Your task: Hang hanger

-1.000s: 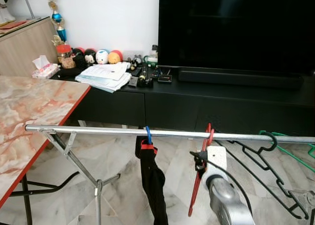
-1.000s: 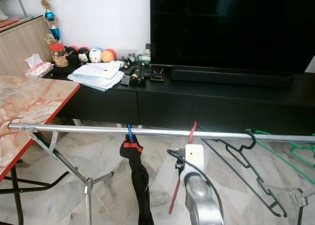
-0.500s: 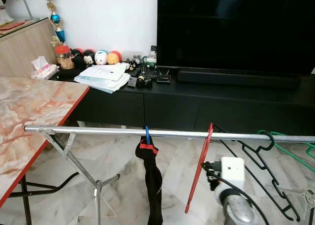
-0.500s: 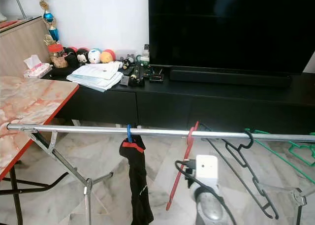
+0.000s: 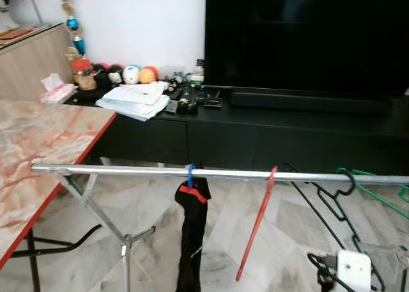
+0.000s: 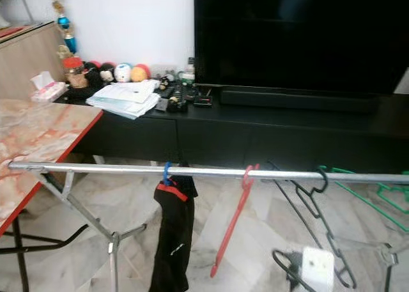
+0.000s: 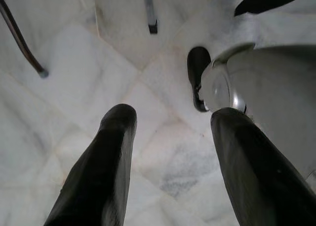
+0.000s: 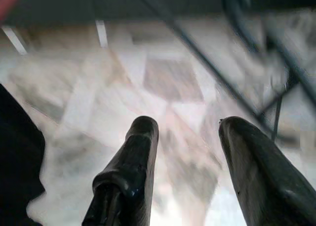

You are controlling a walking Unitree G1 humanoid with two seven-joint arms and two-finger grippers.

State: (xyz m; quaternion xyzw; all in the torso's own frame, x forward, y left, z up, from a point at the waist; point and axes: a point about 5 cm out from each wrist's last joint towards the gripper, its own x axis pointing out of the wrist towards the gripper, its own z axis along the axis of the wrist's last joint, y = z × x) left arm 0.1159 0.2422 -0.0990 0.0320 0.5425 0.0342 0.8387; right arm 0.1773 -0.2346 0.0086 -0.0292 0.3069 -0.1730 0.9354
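Right pincer (image 8: pixel 185 137) wide, empty, above floor. Red hanger (image 5: pixel 257 225) hooked on rail (image 5: pixel 128 170): light, stiff, smooth plastic; grasp near hook.

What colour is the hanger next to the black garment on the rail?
Red hanger, clearest in the left eye view.

1. We see the rail (image 5: pixel 128 170) running across from nine o'clock to three o'clock, near the middle of our view.
2. On it, from left to right, hang a garment (image 5: pixel 192 234), a hanger (image 5: pixel 255 228), and two more hangers (image 5: pixel 332 202) at three o'clock.
3. The table (image 5: pixel 38 138) lies at nine o'clock, its edge under the rail's left end.
4. The cabinet (image 5: pixel 255 126) stands behind the rail at twelve o'clock, with the screen (image 5: pixel 307 36) on it.
5. Papers (image 5: pixel 134 99) lie on the cabinet at eleven o'clock, left of the screen.
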